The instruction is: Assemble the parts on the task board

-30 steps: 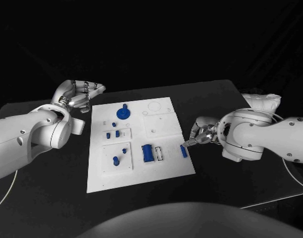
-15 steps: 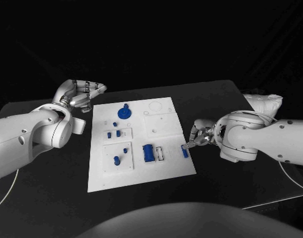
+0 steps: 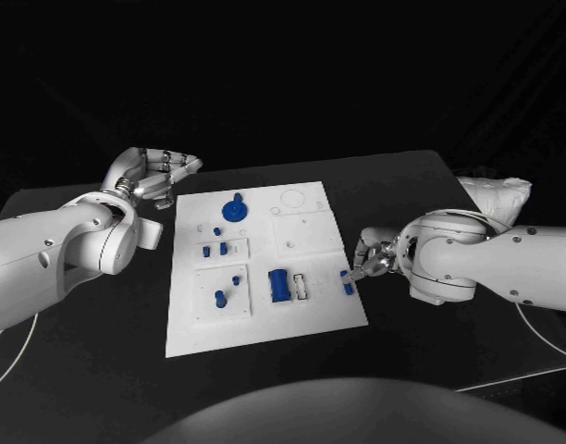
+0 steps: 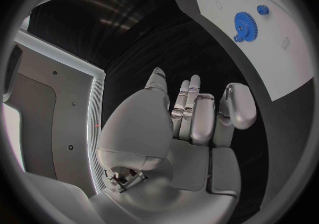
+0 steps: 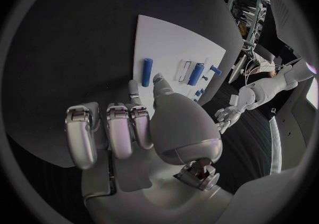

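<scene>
The white task board (image 3: pixel 313 310) lies in the middle of the table. On it are a blue gear (image 3: pixel 232 210) at the far end, small blue pegs (image 3: pixel 213 250), a blue block (image 3: pixel 276 285) and a blue bar (image 3: pixel 347 283) near the right edge. My right hand (image 3: pixel 364 261) hovers just beside that bar, holding nothing, its thumb and one finger stretched towards it with a gap between them. From the right wrist, the blue bar (image 5: pixel 148 68) lies flat just beyond the fingertips (image 5: pixel 158 80). My left hand (image 3: pixel 158 172) hangs off the board's far left corner, loosely bent and empty.
From the left wrist, the gear (image 4: pixel 244 24) and the board's far end (image 4: pixel 279 59) lie beyond my left hand (image 4: pixel 189 123). Black table (image 3: pixel 83 370) surrounds the board on all sides. A white cloth-like bundle (image 3: pixel 499 194) sits at the right.
My right hand has edged slightly closer to the blue bar at the board's right edge. The left hand has stayed where it was.
</scene>
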